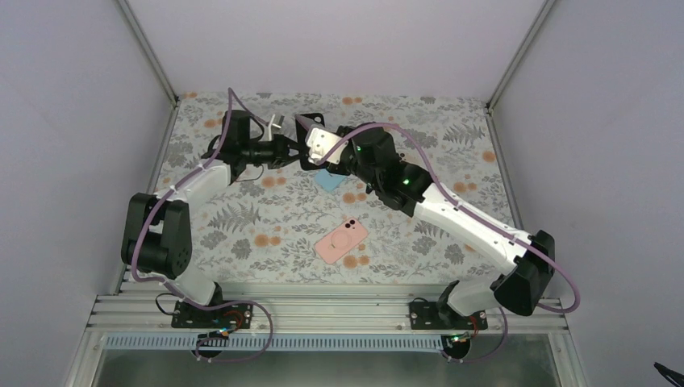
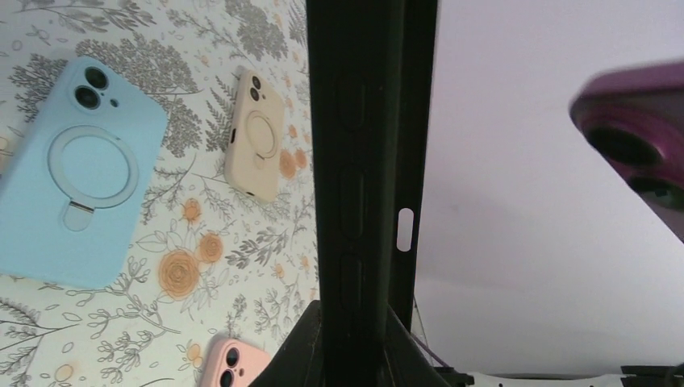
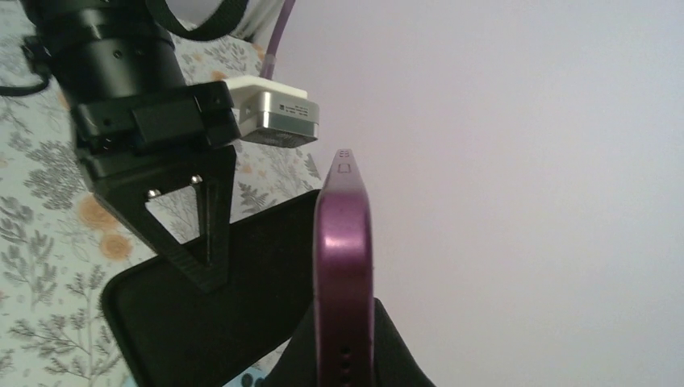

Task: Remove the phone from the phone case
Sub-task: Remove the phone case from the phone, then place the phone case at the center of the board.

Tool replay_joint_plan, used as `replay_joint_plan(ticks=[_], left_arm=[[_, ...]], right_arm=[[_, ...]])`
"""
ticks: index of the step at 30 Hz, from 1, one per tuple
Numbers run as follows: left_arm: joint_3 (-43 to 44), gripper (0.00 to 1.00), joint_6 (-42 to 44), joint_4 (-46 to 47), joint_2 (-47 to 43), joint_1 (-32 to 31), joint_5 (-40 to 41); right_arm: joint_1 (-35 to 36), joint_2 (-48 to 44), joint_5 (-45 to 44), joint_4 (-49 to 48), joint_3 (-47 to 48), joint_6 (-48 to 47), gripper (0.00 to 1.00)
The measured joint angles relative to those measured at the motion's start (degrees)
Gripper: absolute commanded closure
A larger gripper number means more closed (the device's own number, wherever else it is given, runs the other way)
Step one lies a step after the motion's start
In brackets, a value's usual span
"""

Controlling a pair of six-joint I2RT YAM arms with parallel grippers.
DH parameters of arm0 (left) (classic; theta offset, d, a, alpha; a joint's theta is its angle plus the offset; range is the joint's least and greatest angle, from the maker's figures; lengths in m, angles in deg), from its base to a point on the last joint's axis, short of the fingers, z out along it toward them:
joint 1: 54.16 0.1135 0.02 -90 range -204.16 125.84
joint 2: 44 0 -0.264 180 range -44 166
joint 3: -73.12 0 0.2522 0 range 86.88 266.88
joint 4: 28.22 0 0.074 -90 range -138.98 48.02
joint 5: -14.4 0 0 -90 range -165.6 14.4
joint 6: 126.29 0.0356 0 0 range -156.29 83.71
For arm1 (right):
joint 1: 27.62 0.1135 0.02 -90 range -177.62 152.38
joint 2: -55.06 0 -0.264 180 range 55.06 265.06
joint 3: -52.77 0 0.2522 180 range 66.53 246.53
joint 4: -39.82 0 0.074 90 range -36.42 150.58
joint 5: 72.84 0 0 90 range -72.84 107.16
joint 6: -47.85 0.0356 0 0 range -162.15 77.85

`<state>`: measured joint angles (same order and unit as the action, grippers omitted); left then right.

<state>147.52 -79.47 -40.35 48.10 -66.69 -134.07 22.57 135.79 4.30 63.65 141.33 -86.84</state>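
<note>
Purple phone (image 3: 343, 242) tight in right gripper (image 3: 343, 355), black phone case (image 2: 363, 121) tight in left gripper (image 2: 355, 347), the two apart.

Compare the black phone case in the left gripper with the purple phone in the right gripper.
The black phone case is matte black; the purple phone is glossy purple. The left gripper clamps the case; the right gripper clamps the phone. The case's edge shows raised button covers and a slot; the phone's shows small holes. Both are held edge-on, apart from each other.
</note>
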Motion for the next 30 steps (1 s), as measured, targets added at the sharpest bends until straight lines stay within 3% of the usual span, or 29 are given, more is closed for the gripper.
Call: replay_joint_plan(ticks=[17,30], left_arm=[[11.6,0.98,28.8,-26.3,2.4,5.9,8.2],[20.8,0.98,41.4,-39.3,14.7,16.7,14.1]], right_arm=[[0.0,-0.7,6.3,7.5,4.2,7.3,0.96],[0.0,-0.7,8.3,8.9,4.2,8.9,0.96]])
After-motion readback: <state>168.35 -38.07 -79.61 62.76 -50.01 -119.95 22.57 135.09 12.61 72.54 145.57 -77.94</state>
